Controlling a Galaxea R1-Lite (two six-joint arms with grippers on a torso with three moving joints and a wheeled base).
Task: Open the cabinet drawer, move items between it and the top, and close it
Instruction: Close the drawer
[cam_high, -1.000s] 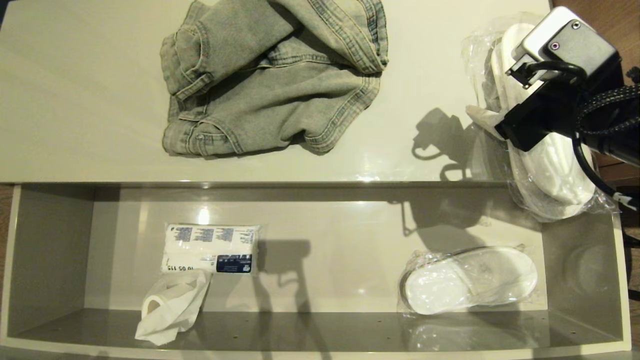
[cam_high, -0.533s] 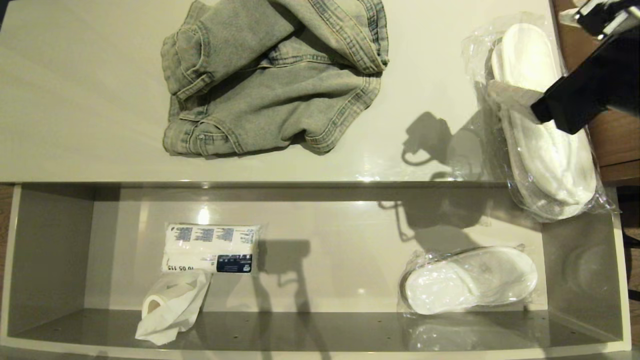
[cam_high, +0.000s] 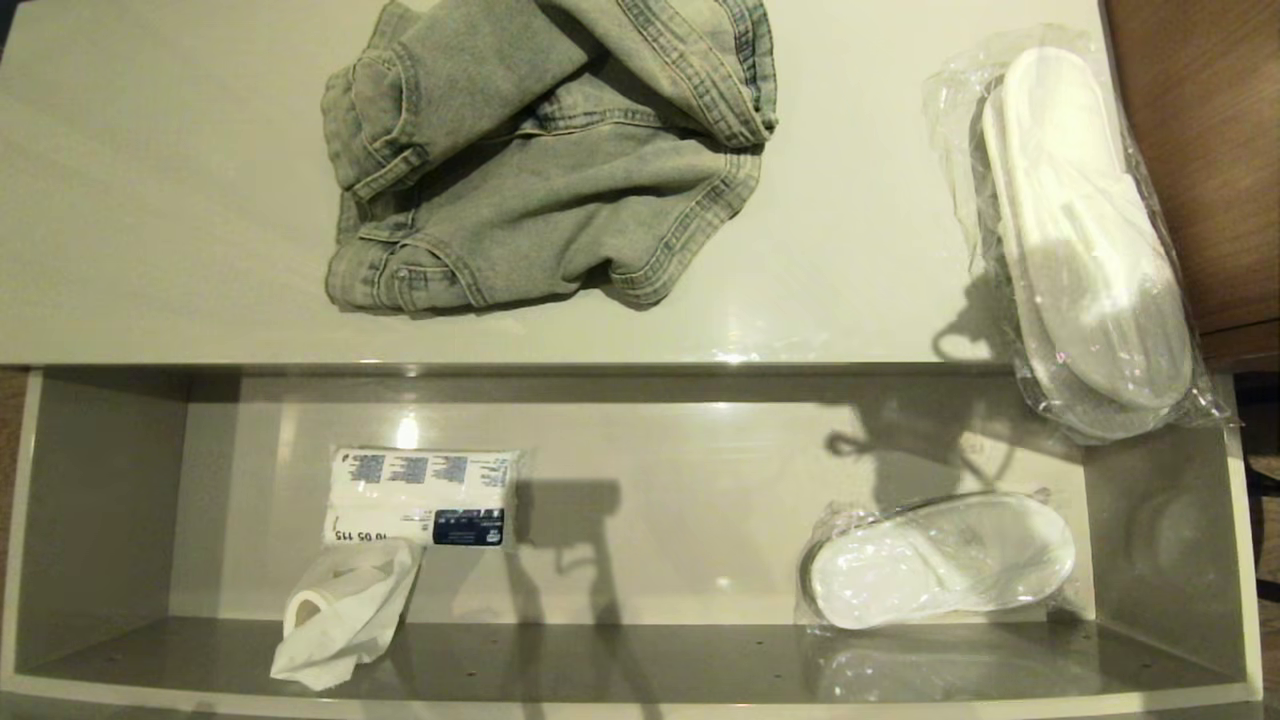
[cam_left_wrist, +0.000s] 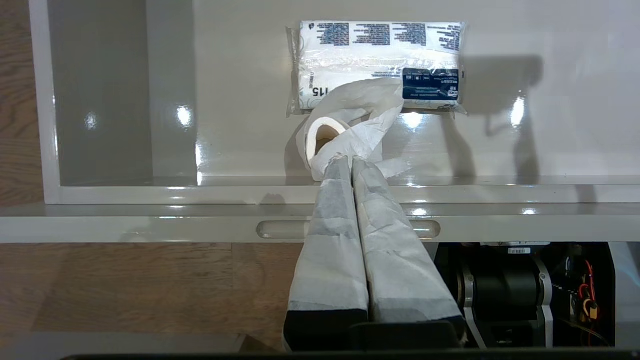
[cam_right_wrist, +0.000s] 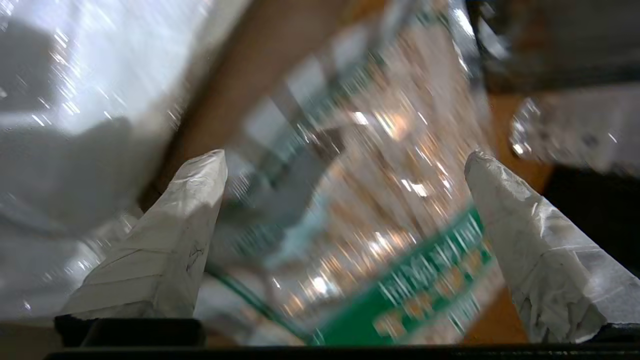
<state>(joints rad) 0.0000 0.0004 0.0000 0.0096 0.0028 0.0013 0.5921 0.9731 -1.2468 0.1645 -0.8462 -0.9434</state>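
The drawer (cam_high: 120, 500) stands pulled out at the near edge of the head view. At about 7 o'clock in it a crumpled white tissue (cam_high: 340, 612) lies touching the blue-printed tissue pack (cam_high: 420, 497) just behind it. At 4 o'clock one bagged slipper pack (cam_high: 935, 560) lies flat on the drawer floor, near the right wall and well apart from the tissues.

Beyond the drawer's back edge is the glossy top (cam_high: 150, 200). A heap of grey denim (cam_high: 545, 150) sits at 12 o'clock, and a second slipper pack (cam_high: 1080, 230) lies at 2 o'clock, its near end overhanging the drawer's right rear corner. Brown wooden furniture (cam_high: 1200, 150) borders it.

Neither arm shows in the head view. Only the left wrist view shows the left gripper (cam_left_wrist: 350, 162), fingers pressed together and empty, above the drawer's front rim and pointing at the tissue. Only the right wrist view shows the right gripper (cam_right_wrist: 345, 160), fingers spread wide, nothing between them, before a blurred green-printed clear wrapper (cam_right_wrist: 400, 280).
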